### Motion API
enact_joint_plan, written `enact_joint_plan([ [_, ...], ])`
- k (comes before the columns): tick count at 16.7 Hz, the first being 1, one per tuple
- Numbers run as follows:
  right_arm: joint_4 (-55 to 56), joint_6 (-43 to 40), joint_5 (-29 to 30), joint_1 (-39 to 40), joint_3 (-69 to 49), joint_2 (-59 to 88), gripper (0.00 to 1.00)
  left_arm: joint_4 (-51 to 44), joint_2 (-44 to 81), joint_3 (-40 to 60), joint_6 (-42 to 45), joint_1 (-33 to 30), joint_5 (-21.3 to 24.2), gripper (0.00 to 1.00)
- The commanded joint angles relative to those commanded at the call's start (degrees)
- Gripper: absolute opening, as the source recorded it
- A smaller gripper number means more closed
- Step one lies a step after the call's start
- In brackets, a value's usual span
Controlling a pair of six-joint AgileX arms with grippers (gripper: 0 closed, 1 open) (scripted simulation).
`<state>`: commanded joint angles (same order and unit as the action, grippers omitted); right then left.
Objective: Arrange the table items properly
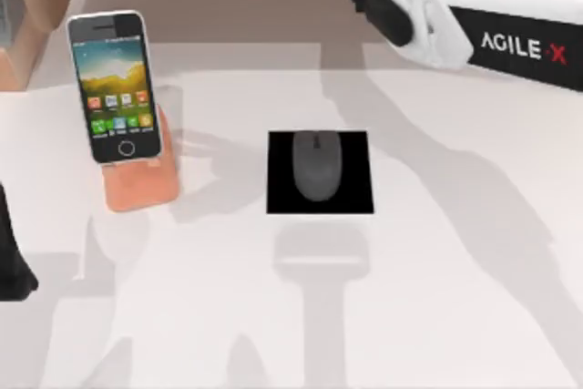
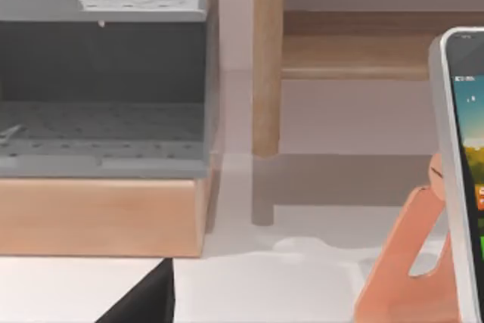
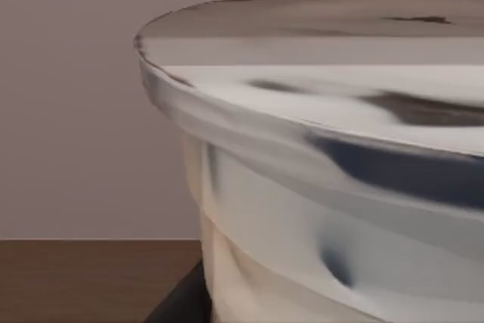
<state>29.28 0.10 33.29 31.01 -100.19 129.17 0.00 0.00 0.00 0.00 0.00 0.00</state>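
Left arm: a dark part of it sits at the near left edge of the table in the top view, parked. I cannot tell how far its pincer is open.

Wooden shelf unit (image 2: 102,209): pale wood base with grey perforated trays, at the far left beyond the white table (image 1: 455,316); a wooden post (image 2: 266,58) stands beside it.

Phone: the black smartphone with a colourful icon screen and silver rim (image 1: 111,87) leans upright and tilted back on the peach-orange wedge-shaped stand (image 1: 141,184), on the left side of the table. I judge it is propped so that the screen faces the near side, its proper resting place.

Mouse: the small grey oval computer mouse (image 1: 316,165) lies centred on the flat black square pad (image 1: 278,198), at mid table, well apart from the phone. It looks already arranged.

Cup: the tall clear milk-tea cup with a pale lid (image 3: 318,156) is very close before the right wrist camera, upright, its lid rim wide across the view, a dark brown surface below it. I judge it is at the far right, by the right arm's end.

Right arm: the white AgileX arm (image 1: 492,29) reaches in from the far right to the far edge, past the table. The cup sits so close that I take it to be carried or approached, but I cannot tell whether the pincer is closed on it.
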Motion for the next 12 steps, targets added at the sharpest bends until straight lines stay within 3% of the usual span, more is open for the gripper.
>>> enact_joint_plan([
  [2,0.0,0.0,0.0,0.0,0.0,0.0,0.0,0.0,0.0,0.0,0.0,0.0,0.0,1.0],
  [12,0.0,0.0,0.0,0.0,0.0,0.0,0.75,0.0,0.0,0.0,0.0,0.0,0.0,1.0],
])
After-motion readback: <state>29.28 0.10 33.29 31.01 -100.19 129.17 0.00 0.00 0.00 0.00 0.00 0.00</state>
